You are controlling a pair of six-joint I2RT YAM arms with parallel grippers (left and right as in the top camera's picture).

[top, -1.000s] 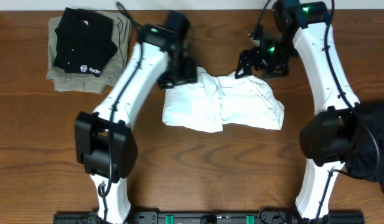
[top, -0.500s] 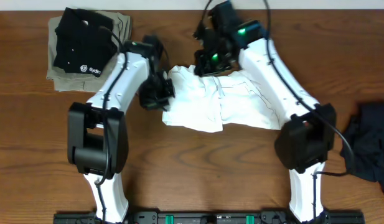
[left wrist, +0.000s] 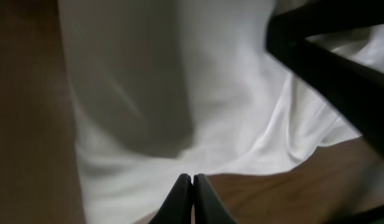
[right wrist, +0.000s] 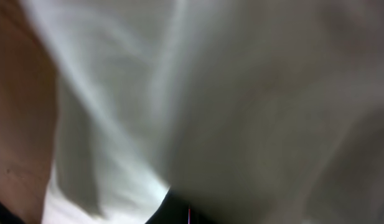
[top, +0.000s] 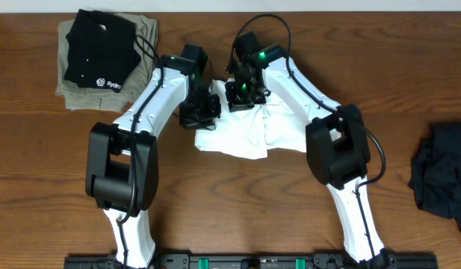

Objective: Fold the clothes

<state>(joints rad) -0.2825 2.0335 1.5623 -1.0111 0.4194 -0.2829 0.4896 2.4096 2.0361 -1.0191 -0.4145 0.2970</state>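
Observation:
The white T-shirt (top: pixel 245 136) lies crumpled at the middle of the table. My left gripper (top: pixel 202 115) sits at its left edge. In the left wrist view its jaws (left wrist: pixel 192 178) are pressed together right on the hem of the white cloth (left wrist: pixel 179 93), with wood to the right. My right gripper (top: pixel 241 96) is down on the shirt's top edge. In the right wrist view white fabric (right wrist: pixel 241 93) fills the frame and drapes over the dark shut fingers (right wrist: pixel 188 213). The right arm hides the shirt's right part.
A folded black shirt with a white logo (top: pixel 99 48) lies on a folded khaki garment (top: pixel 144 33) at the back left. A dark garment (top: pixel 439 179) lies bunched at the right edge. The two wrists are close together over the shirt.
The right arm swung inward to the shirt's upper left part and both grippers went from open to shut. The shirt's visible outline is about the same as before.

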